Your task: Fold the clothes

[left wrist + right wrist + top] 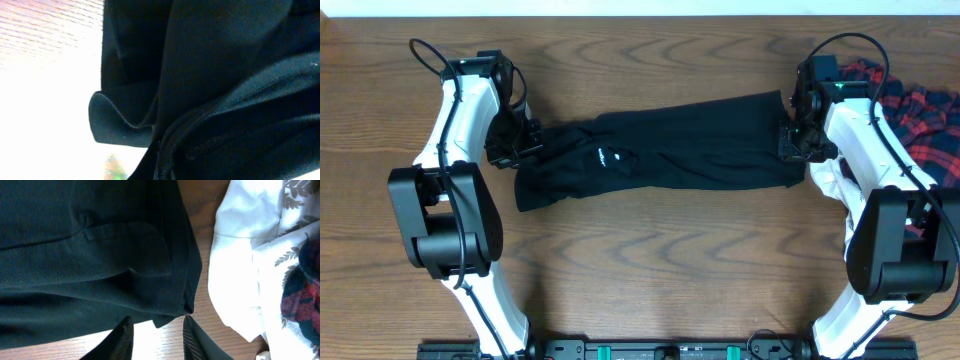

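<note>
Stretching bare on the near side of the shirt, the brown wood-grain counter (640, 270) carries a soft black collared shirt (700, 140), laid crosswise as a long band. Its small white chest logo (610, 157) faces up, toward the shirt's left end.

At that left end the left hand (515, 140) is closed tight on the bunched cloth. Its wrist camera is filled with dark folds, so the fingers themselves are hidden.

At the shirt's right end the right hand (157, 325) stands partly open and holds nothing. Its two dark fingers (122, 340) are apart with bare wood between them, and the shirt's hemmed corner lies just beyond their tips.

Just right of the shirt's right end, a crumpled white garment (240, 270) with a grey leaf print lies near the shirt, a strip of wood showing between the two. Farther right of the shirt and beyond it, a red-and-navy plaid garment (920, 110) is heaped, partly under the white right arm (880, 170).
</note>
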Action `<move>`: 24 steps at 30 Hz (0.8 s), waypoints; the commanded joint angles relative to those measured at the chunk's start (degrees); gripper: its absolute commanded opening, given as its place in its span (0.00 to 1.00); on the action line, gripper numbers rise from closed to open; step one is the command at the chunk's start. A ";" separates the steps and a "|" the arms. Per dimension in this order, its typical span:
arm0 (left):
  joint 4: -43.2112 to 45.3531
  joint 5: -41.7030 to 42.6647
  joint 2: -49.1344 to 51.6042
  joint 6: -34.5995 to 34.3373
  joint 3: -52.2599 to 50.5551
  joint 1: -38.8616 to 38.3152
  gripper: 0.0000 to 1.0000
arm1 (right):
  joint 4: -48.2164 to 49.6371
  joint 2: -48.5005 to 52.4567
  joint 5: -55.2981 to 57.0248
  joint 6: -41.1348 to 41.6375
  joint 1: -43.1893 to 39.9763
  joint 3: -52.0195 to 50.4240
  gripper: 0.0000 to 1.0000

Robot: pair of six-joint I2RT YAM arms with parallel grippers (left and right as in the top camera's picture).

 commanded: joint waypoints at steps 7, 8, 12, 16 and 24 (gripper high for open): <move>1.81 -2.71 -1.90 -0.24 0.87 0.20 0.07 | 0.15 -0.37 0.74 0.26 0.00 0.70 0.01; 1.95 -2.69 -1.92 -0.26 1.44 0.17 0.07 | 0.66 -0.37 0.46 0.28 0.00 0.70 0.01; 2.89 -2.69 -2.67 -0.26 3.63 0.17 0.08 | 5.77 -1.05 -6.34 0.22 0.17 0.81 0.01; 6.25 -2.71 -5.42 -0.24 3.74 0.20 0.12 | 12.55 -1.77 -13.44 -0.24 1.29 0.81 0.01; 13.92 -2.64 -11.82 -0.28 3.74 -0.02 0.27 | 18.49 -1.29 -10.86 -0.24 4.61 0.79 0.01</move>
